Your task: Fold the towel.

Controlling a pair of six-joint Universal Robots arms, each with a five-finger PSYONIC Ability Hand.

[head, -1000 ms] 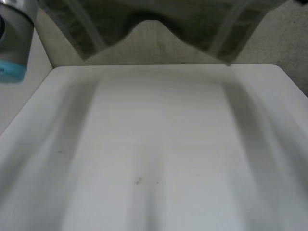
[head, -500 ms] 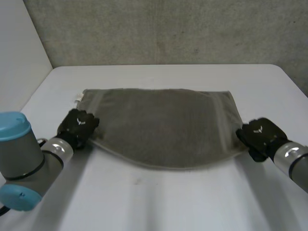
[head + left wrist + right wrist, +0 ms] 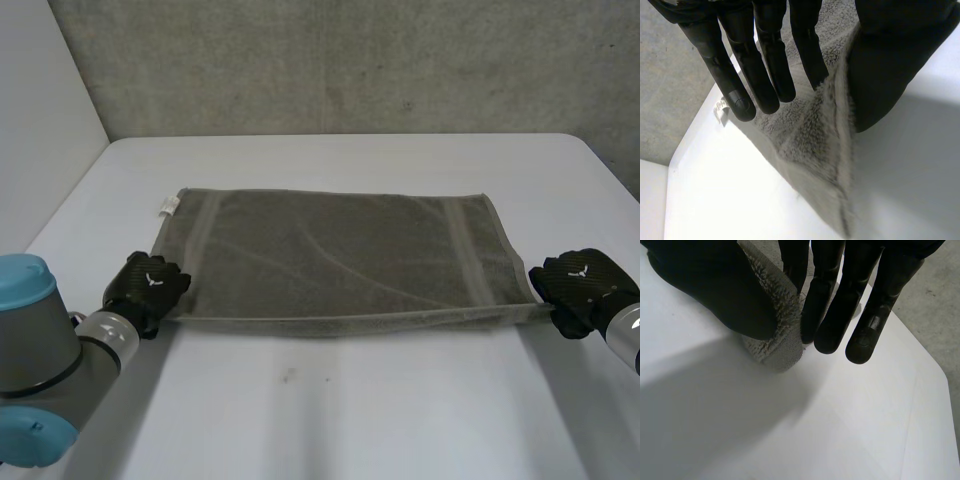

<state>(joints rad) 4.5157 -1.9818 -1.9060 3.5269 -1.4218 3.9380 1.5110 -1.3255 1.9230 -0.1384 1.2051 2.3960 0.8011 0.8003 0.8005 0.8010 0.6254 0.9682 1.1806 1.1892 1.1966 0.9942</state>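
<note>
A grey towel lies spread flat on the white table, its near edge pulled straight. My left hand rests at its near left corner. In the left wrist view the fingers are straight and stand apart from the thumb, with the towel's edge lying loose between them. My right hand is at the near right corner. There the thumb pinches the towel corner against the fingers.
A white tag sticks out at the towel's far left corner. A grey wall stands behind the table's far edge. Bare table surface lies in front of the towel and beyond it.
The towel came down from in front of the camera onto the table and was drawn flat. Both hands moved apart and nearer. The left fingers have spread away from the thumb.
</note>
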